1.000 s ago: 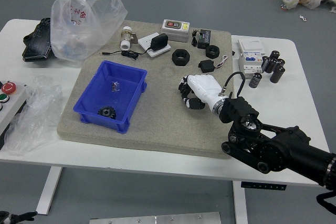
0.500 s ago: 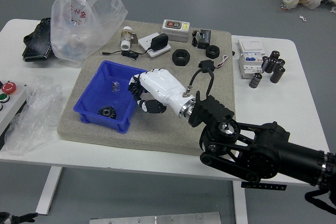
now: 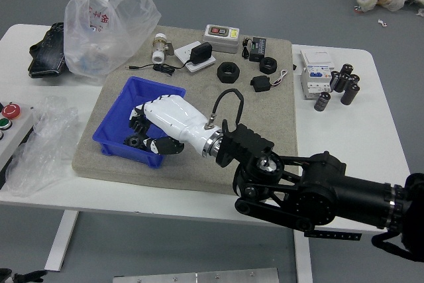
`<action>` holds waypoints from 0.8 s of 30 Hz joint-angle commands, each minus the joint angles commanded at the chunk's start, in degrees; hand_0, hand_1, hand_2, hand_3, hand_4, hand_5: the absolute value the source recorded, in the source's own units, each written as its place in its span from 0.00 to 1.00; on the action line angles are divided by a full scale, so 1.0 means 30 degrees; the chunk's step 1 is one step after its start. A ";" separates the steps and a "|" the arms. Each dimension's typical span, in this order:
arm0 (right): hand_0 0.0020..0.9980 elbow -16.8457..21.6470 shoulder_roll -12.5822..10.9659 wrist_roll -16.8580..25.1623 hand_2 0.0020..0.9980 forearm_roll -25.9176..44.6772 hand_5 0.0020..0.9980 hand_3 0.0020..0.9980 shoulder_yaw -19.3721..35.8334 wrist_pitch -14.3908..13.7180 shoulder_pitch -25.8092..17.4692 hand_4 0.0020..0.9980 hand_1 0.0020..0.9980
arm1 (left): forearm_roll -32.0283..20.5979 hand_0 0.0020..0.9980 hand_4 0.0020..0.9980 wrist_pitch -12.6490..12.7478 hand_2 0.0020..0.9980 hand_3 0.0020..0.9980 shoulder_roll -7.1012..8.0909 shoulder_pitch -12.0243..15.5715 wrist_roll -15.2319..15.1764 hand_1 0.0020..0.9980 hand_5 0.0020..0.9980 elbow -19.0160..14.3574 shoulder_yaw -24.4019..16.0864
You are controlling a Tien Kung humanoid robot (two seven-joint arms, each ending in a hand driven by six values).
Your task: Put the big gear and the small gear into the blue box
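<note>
The fingers of the right hand [image 3: 140, 133] point down over the blue box [image 3: 154, 87]; whether they are open or gripping something, I cannot tell. Just beside them, a black gear [image 3: 135, 142] lies in the near part of the box. Whether it is the big or the small one is unclear. The hand's white back slopes down to the right, and the black right arm [image 3: 311, 193] reaches in from the right over the desk [image 3: 358, 157].

The box sits on the left part of a gray mat [image 3: 218, 137]. Beyond the hand, two black rings [image 3: 228, 72] [image 3: 268, 65] lie on the mat, with a black adapter [image 3: 261, 84] near the smaller one. Farther back are a gray device [image 3: 221, 39] and a white fitting [image 3: 159, 48].

Right of the mat stand a white carton [image 3: 315, 84] and several black cylinders [image 3: 345, 84]. To the left are a clear plastic bag [image 3: 106, 34] and a black pouch [image 3: 46, 54]. Part of the left hand [image 3: 23, 276] shows at the lower left corner.
</note>
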 joint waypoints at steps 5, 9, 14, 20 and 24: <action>0.90 -0.1140 0.0226 0.0290 0.95 0.0535 0.08 0.98 0.0753 0.0345 -0.0069 0.47 0.93 | 0.0142 0.59 0.69 -0.0034 0.28 0.57 -0.0032 -0.0046 0.0051 0.24 0.47 -0.0017 -0.0089; 1.00 -0.1529 0.0250 0.0344 1.00 0.0537 0.39 1.00 0.1162 0.0472 -0.0088 0.90 1.00 | 0.0307 0.59 0.69 -0.0052 0.28 0.57 0.0009 -0.0017 0.0171 0.24 0.47 -0.0050 -0.0249; 1.00 -0.1523 0.0232 0.0562 1.00 0.0680 0.56 1.00 0.1458 0.0751 -0.0092 1.00 1.00 | 0.0302 0.59 0.69 -0.0030 0.28 0.57 0.0008 0.0023 0.0183 0.24 0.47 -0.0061 -0.0279; 1.00 -0.0760 -0.0392 0.0680 1.00 0.0635 0.58 1.00 0.3141 0.0542 -0.0176 1.00 1.00 | 0.0243 0.59 0.70 -0.0013 0.28 0.57 -0.0059 0.0033 0.0170 0.24 0.47 -0.0060 -0.0252; 1.00 -0.0302 -0.1323 0.0937 1.00 0.0534 0.58 1.00 0.4979 0.0396 -0.0398 1.00 1.00 | 0.0138 0.59 0.70 0.0025 0.28 0.57 -0.0040 0.0035 0.0161 0.24 0.47 -0.0057 -0.0199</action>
